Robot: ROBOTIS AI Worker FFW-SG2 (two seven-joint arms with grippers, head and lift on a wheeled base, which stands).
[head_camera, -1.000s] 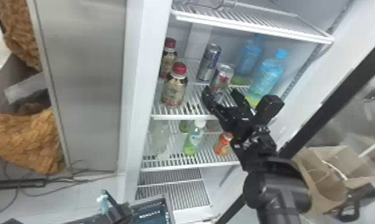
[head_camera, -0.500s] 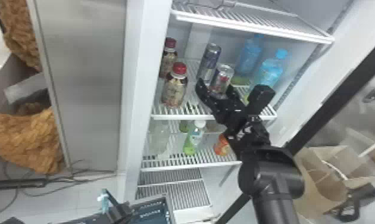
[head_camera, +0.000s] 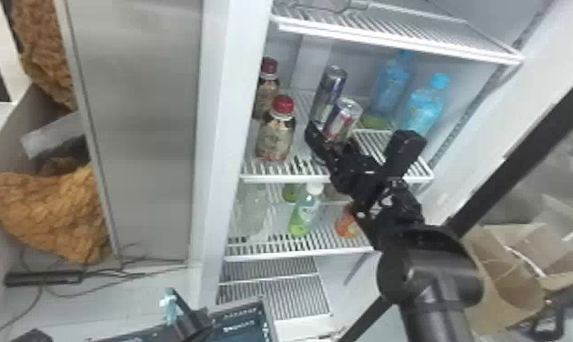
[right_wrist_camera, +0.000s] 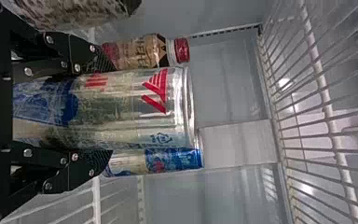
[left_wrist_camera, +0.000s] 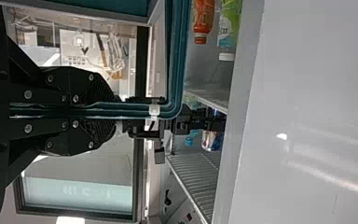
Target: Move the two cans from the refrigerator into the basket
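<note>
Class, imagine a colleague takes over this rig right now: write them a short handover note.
Right tool: shut on the front can, fingers on either side.
Left tool: shut on the rim of the basket.
Cans: both in the refrigerator; the back can stands just behind the gripped one.
Done: front can gripped; neither can is in the basket.
Left: bring the front can out and into the basket, then the back can likewise.

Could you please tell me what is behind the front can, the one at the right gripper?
The second can stands there, partly visible. The front can and the right gripper cover the rest.
</note>
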